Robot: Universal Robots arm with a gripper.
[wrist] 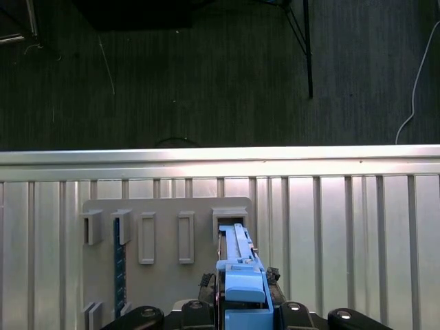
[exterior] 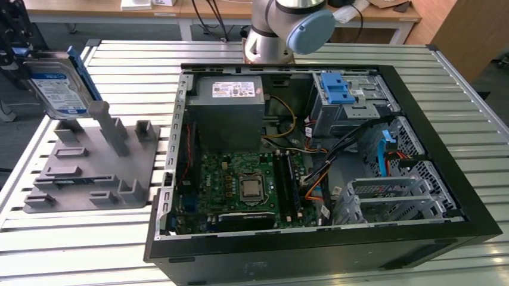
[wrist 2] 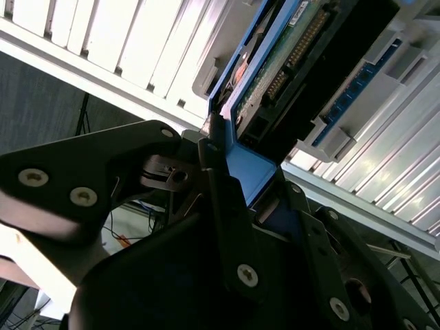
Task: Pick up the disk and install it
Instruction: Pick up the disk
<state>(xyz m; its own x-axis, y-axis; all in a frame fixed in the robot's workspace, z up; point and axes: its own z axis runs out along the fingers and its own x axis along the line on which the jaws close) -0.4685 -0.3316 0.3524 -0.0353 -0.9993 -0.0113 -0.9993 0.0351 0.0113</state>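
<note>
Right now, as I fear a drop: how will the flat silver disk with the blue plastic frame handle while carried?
The flat silver disk with blue plastic frame looks rigid and probably heavy for its size. The gripper pinches the smooth frame edge, so it may slip or pivot. The exposed circuit board seems fragile.

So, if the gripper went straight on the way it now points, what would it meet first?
The gripper is closed on the silver hard drive with a blue plastic frame, so that comes first; beyond it lies the grey slotted holder plate, at unclear depth.
</note>
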